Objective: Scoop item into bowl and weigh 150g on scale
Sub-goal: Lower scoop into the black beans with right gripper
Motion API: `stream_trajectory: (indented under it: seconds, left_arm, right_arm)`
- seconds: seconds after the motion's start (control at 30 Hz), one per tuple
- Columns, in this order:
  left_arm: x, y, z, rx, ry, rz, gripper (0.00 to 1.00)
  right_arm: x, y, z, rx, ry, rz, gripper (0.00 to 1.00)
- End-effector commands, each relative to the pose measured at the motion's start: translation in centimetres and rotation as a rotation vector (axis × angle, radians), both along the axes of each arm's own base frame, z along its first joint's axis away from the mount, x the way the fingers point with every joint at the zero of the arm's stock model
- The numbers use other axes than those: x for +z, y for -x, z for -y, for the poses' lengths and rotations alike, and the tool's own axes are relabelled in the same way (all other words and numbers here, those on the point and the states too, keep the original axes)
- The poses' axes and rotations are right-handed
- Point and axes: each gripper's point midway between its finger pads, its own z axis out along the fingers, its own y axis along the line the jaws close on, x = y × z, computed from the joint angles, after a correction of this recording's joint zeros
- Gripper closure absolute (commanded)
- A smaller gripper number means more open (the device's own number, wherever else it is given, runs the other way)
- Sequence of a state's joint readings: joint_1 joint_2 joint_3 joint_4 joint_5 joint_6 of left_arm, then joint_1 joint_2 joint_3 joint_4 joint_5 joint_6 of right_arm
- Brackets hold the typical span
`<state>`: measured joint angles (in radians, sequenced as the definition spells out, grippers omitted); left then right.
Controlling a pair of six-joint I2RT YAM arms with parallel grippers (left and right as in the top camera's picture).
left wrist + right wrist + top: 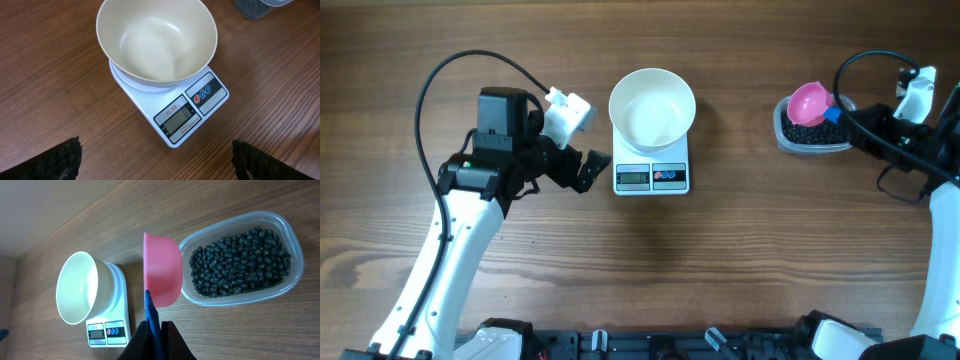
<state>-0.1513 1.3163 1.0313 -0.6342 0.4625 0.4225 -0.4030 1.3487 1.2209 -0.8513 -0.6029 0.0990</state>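
Your right pincer (157, 330) is clenched on the blue handle (151, 315) of the scoop (162, 270); the left pincer (157, 160) hangs released just beside the scale (175, 107), grasping nothing. From above the scoop looks empty. Dip its rim into the deep middle of the beans (240, 262), then level it before you lift, so none roll onto the surface (240, 330). Keep the loads modest. The beans lie in the tub (295, 245) just ahead of the right pincer, beside the scoop; the empty bowl (80, 287) on the scale stands well apart to its left.
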Motion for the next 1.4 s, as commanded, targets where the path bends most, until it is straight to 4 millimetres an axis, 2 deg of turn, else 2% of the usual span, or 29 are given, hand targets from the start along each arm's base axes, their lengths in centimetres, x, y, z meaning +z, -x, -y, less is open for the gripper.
stream_trajectory:
  seconds: [0.0,1.37]
  left_arm:
    - [0.62,0.15,0.15,-0.019,0.010,0.022,0.00]
    - [0.62,0.15,0.15,-0.019,0.009,0.022,0.00]
  right_arm:
    - [1.11,-0.59,-0.16,0.030,0.006,0.045,0.96]
    - [1.20,-0.79,-0.07,0.029,0.009,0.053,0.96]
